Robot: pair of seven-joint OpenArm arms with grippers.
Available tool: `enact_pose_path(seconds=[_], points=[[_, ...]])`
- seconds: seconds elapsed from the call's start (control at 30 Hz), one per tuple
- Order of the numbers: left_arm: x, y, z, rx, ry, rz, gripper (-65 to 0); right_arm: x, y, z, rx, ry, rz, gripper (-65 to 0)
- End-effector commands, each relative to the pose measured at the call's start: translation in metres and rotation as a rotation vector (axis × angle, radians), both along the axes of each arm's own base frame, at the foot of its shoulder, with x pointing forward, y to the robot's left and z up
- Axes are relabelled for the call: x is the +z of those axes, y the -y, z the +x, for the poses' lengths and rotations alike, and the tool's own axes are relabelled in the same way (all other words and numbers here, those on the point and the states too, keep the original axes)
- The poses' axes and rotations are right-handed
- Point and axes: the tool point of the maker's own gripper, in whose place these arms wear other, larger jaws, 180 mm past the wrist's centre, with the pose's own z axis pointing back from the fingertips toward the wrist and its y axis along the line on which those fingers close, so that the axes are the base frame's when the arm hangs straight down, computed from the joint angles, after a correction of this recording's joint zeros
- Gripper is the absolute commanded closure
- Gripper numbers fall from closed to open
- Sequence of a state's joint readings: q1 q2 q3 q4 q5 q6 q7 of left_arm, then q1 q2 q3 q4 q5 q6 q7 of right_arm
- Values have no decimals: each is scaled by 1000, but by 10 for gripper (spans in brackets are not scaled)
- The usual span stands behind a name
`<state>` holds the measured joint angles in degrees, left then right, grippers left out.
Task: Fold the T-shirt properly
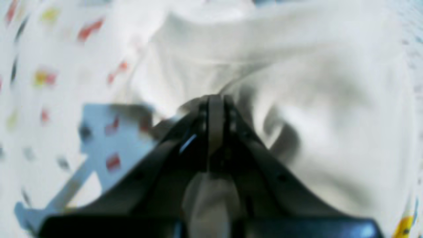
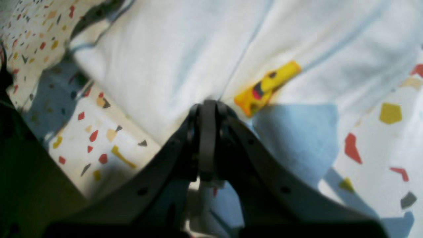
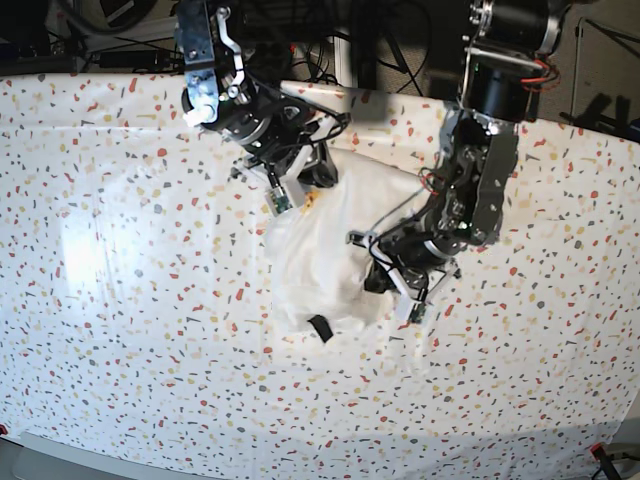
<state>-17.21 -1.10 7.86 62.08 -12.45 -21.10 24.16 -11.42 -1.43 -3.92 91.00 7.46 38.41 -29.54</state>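
The white T-shirt [image 3: 335,250] lies bunched in a loose heap mid-table, its print mostly hidden. My left gripper [image 3: 385,282] is at the heap's right edge. In the left wrist view it [image 1: 214,99] is shut, with white cloth [image 1: 297,99] gathered and creased at its tips. My right gripper [image 3: 298,195] is at the heap's upper left edge. In the right wrist view it [image 2: 208,104] is shut on the shirt's edge [image 2: 172,66], beside a yellow scrap of print [image 2: 264,86]. The cloth is raised off the table between the two grippers.
The white table covering [image 3: 130,300] speckled with coloured flecks spans the whole table. A small dark tag [image 3: 320,327] shows at the heap's lower edge. Cables and dark equipment [image 3: 330,30] stand behind the far edge. Both arms lean in over the middle.
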Motion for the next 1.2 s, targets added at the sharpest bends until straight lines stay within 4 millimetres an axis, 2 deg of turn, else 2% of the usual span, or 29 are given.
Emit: enact_pose_path(seconds=[0.0,0.1,0.2,0.33,0.47,0.7,0.8,0.97,1.07,1.17], points=[[29,-7,20,11,73,-4,0,13,4,4,-1,43,-2,0],[48,-18,20,-1,84,15,0,40,30,8,-69,117,-25,0],[67,-32,9,-13,108,13,0,67,63,8,-153,189,-63,0],[84,-56,-21,7,124,10,0,80,102,-4,-241,187,-133,0],[78,-77,-65,19,120,116,0,85,126,-29,-296,141,-134,0],[38,-95,-164,25,-75,223,0,61,143,-100,-308,-122,-198,0],[28,-105,-200,53,-122,233,0,49,151,-132,-318,-211,-221,0],[-1,-128,-262,72,-253,306,0,33,154,-193,-310,-376,-249,0],[-7,-142,-291,99,-272,327,0,25,154,-220,-320,-439,-237,0],[-16,-155,-317,126,-310,337,0,2,156,-247,-335,-543,-227,0]])
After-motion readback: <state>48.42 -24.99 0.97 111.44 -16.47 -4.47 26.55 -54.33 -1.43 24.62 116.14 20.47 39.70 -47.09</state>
